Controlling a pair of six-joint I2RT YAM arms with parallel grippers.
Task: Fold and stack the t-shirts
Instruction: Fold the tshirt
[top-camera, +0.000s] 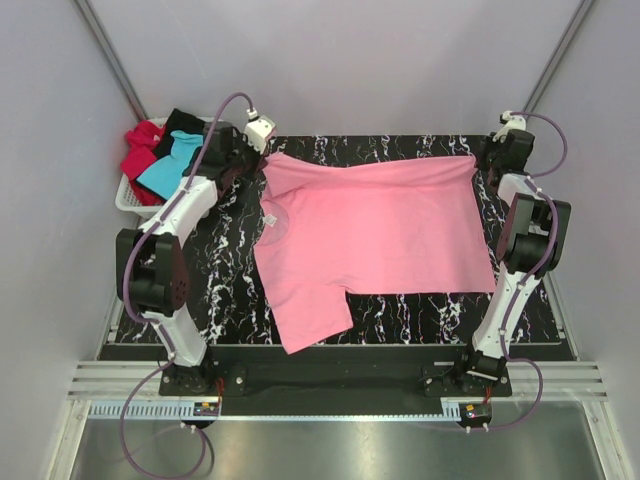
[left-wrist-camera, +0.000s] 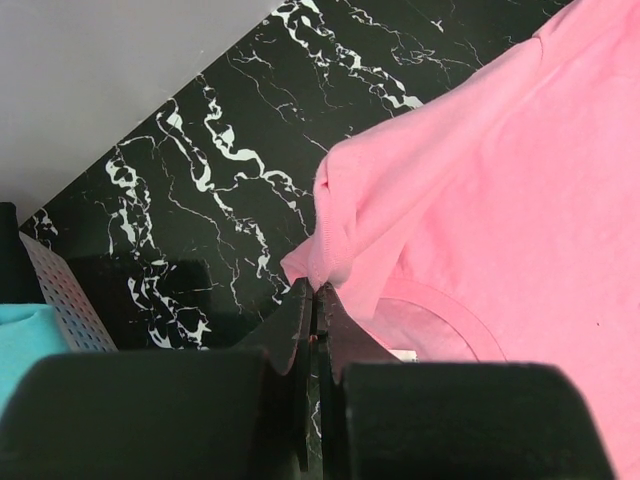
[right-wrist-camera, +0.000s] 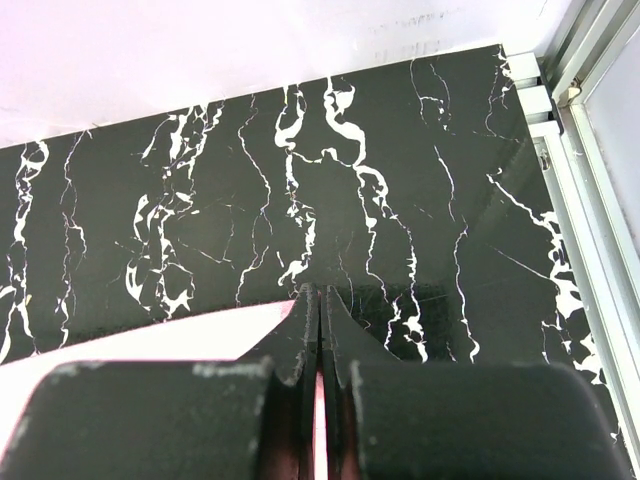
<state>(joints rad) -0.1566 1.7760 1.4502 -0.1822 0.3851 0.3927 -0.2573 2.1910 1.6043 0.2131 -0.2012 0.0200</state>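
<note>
Black marble-look table (top-camera: 400, 315) takes up most of the view, with plain grey walls (top-camera: 330, 60) around it. On it the pink t-shirt (top-camera: 380, 225) lies spread across the middle, pulled straight along its far edge, one sleeve flopping toward the near side. Off the far-left corner sits a white basket (top-camera: 127, 200) with a turquoise shirt (top-camera: 165, 172), a red shirt (top-camera: 140, 150) and a black shirt (top-camera: 180, 122) heaped inside. The left gripper (left-wrist-camera: 315, 290) is pinched tight on the pink one's far-left corner, and the right gripper (right-wrist-camera: 318, 292) is clamped on its far-right corner. A tiny white label (top-camera: 269, 219) shows near the collar.
</note>
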